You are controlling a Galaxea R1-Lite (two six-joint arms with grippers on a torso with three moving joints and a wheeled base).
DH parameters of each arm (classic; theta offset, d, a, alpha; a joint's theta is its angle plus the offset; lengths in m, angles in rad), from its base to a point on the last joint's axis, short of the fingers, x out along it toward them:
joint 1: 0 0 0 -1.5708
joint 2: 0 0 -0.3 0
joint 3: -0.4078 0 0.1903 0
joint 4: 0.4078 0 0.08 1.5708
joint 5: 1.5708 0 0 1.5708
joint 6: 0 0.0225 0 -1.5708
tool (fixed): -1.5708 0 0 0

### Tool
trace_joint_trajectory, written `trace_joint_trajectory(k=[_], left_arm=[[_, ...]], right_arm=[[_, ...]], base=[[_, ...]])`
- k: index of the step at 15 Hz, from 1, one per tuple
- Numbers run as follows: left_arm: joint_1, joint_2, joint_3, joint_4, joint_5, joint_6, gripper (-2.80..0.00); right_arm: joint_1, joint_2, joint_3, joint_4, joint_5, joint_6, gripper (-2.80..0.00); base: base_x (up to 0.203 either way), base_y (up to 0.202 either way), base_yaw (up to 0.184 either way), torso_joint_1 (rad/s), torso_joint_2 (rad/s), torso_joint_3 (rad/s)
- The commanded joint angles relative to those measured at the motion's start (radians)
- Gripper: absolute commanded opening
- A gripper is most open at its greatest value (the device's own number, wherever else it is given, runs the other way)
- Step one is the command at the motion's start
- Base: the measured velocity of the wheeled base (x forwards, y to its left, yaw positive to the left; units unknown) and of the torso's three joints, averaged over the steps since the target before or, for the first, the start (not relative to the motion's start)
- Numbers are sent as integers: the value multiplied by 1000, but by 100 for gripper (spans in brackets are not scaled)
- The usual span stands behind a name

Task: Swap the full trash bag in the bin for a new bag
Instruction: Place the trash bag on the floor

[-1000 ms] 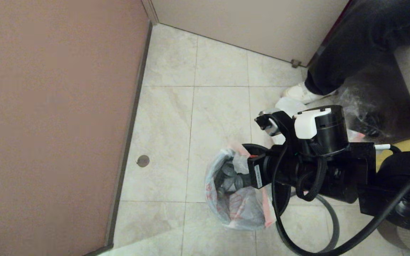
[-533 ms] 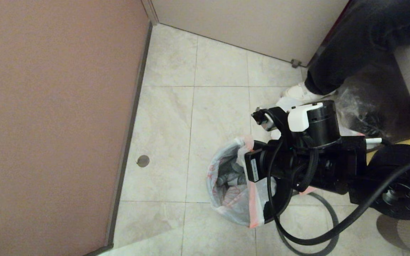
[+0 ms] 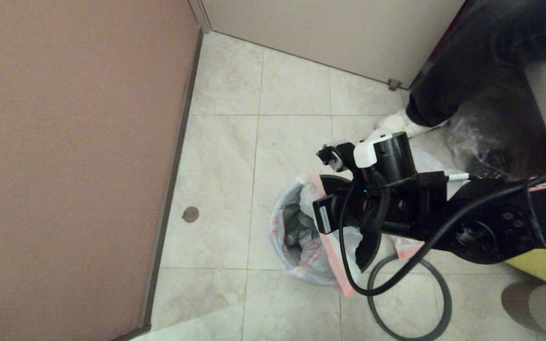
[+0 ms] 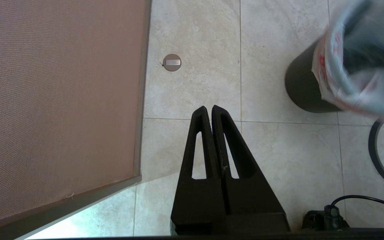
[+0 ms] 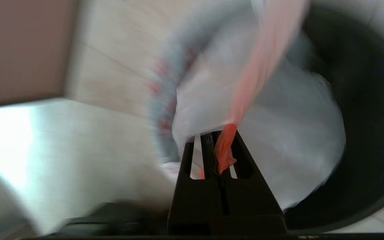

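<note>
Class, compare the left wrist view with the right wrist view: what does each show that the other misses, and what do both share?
Left wrist only: the left tool, shut and empty above the floor, a round floor plate, and the grey rim ring lying on the tiles.

Right wrist only: the right tool shut on the orange-red hem of the full trash bag.

Both: that bag and the black bin.

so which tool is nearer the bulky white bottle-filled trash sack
Right. The right tool is clamped on the sack's orange-red hem; the left tool hangs shut over floor tiles, apart from it.
</note>
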Motion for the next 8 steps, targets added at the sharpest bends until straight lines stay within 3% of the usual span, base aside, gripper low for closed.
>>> trace_joint_trajectory(k=[1,4,8], left_arm=[[0,1,0,-1,0,0,-280],[0,1,0,-1,0,0,-280],[0,1,0,-1,0,0,-280]], right_arm=[[-59,144,-34,-23,3,-29,-280],[-52,171,-128,-20,12,-41,-280],[7,1,-141,115,8,-29,-280]], base=[[0,0,0,0,0,0],[0,0,0,0,0,0],[0,0,0,0,0,0]])
